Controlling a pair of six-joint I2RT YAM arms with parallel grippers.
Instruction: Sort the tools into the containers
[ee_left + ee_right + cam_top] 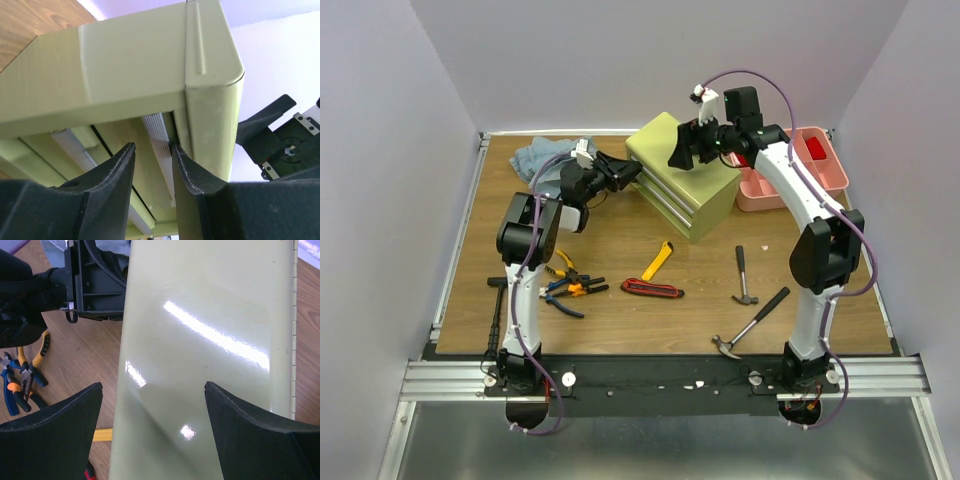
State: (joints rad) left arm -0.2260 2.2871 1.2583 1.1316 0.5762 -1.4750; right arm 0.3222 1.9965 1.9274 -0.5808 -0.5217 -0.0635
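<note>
Starting from the largest thing, the yellow-green chest (685, 175) stood at the far side of the table. My right gripper (154, 385) hung over the chest's top with its fingers spread wide and nothing between them, placed there, I judged, to steady the chest. My left gripper (152, 150) was at the chest's left front corner, fingers a little apart, with a silver drawer edge (159, 135) showing in the gap. Whether they pinched it I could not tell, though I judged a drawer had to come out before any tool went in. Just right of the chest sat the pink tray (790, 165). Nearer than the chest lay the tools, unsorted: one hammer (743, 270), another hammer (755, 320), the pliers (570, 285), the yellow knife (657, 262) and the red-black tool (652, 289). No label or writing was readable anywhere.
</note>
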